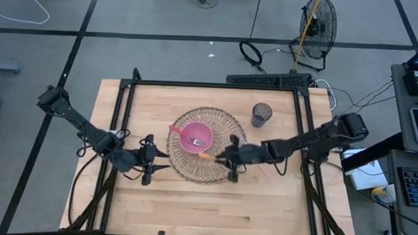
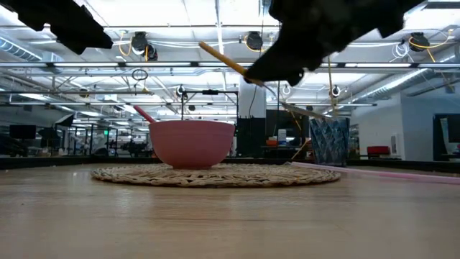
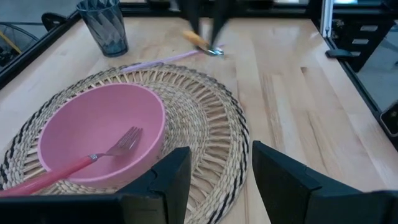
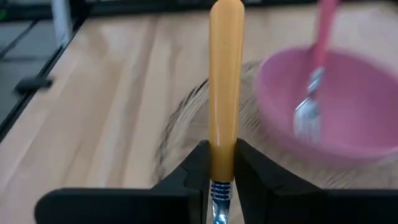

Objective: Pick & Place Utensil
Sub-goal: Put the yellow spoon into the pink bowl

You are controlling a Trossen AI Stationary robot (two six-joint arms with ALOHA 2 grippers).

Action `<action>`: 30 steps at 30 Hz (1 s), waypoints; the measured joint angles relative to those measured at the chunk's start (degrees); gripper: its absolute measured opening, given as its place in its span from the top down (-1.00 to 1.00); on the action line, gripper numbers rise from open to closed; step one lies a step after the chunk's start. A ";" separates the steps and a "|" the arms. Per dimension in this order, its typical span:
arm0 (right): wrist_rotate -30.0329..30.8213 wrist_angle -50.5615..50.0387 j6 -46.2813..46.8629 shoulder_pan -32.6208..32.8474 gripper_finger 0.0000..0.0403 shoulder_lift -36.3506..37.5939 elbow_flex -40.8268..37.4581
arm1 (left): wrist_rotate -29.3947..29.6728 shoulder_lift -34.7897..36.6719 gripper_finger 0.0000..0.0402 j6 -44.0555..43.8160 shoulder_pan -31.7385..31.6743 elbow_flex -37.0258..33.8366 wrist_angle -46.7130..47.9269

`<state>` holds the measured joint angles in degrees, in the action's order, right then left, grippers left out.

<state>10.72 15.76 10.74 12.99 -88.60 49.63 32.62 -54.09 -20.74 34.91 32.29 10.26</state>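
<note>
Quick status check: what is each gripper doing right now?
Left gripper: open, empty, beside the woven mat.
Right gripper: closed on the orange-handled utensil, lifted near the pink bowl.

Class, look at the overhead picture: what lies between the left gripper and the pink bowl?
In the high view, only the woven mat's rim lies between the left gripper and pink bowl.

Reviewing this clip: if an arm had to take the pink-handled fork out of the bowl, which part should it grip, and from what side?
Probably the pink handle of the fork, where it crosses the rim of the pink bowl and juts out on the left arm's side. The tines lie down inside the bowl, hard to reach. Coming from above seems best. The left tool is open and near; the right tool already holds the orange-handled utensil.
</note>
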 joint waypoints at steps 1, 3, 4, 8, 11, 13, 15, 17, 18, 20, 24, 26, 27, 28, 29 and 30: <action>-0.01 1.35 -0.70 -1.12 0.76 0.00 0.00 | -0.01 0.00 0.15 -0.36 0.21 0.00 0.33; -0.02 3.92 -1.67 -3.39 0.76 0.00 0.00 | -0.01 0.00 0.15 -0.84 0.60 0.00 0.56; -0.08 5.27 -2.12 -4.48 0.76 0.00 0.00 | 0.00 0.00 0.15 -0.94 0.82 0.00 0.67; -0.26 10.73 -3.48 -8.29 0.76 0.00 0.00 | 0.00 -0.02 0.15 -0.97 1.61 0.00 0.70; -0.35 13.86 -4.37 -10.51 0.76 -0.17 0.00 | 0.04 0.00 0.15 -0.80 1.93 0.00 0.74; -0.45 16.52 -4.66 -11.75 0.76 -1.05 0.00 | 0.10 -0.01 0.15 -0.75 1.93 0.00 0.74; -1.88 18.40 -5.15 -12.77 0.76 -1.86 0.00 | 0.14 0.00 0.15 -0.61 1.93 0.00 0.81; -3.27 21.39 -5.25 -13.55 0.76 -3.59 0.40 | 0.27 0.00 0.15 -0.57 1.92 0.00 0.81; -3.44 22.52 -5.26 -13.84 0.76 -4.48 0.69 | 0.26 0.00 0.15 -0.46 1.93 0.00 0.85; -3.52 24.51 -5.61 -14.31 0.76 -5.83 0.61 | 0.31 0.00 0.15 -0.36 1.93 0.00 0.85; -3.52 31.36 -5.90 -15.50 0.76 -8.18 0.66 | 0.46 -0.02 0.15 -0.34 1.91 0.00 0.67; -3.52 32.61 -5.88 -16.06 0.76 -8.99 0.66 | 0.46 -0.02 0.15 -0.31 1.91 0.00 0.75; -3.51 33.88 -5.87 -16.30 0.76 -9.65 0.66 | 0.46 0.00 0.15 -0.31 1.91 0.00 0.72; -3.50 34.83 -5.79 -16.57 0.76 -10.16 0.66 | 0.46 -0.01 0.15 -0.22 1.90 0.00 0.68; -3.50 35.83 -5.51 -16.81 0.76 -10.68 0.66 | 0.48 -0.01 0.15 0.08 1.88 0.00 0.70; -3.49 36.83 -5.35 -16.94 0.76 -11.23 0.78 | 0.50 -0.02 0.15 0.06 1.86 0.00 0.68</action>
<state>7.24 52.59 5.39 -3.95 -99.83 50.40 33.12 -54.11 -20.69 36.77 32.29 10.94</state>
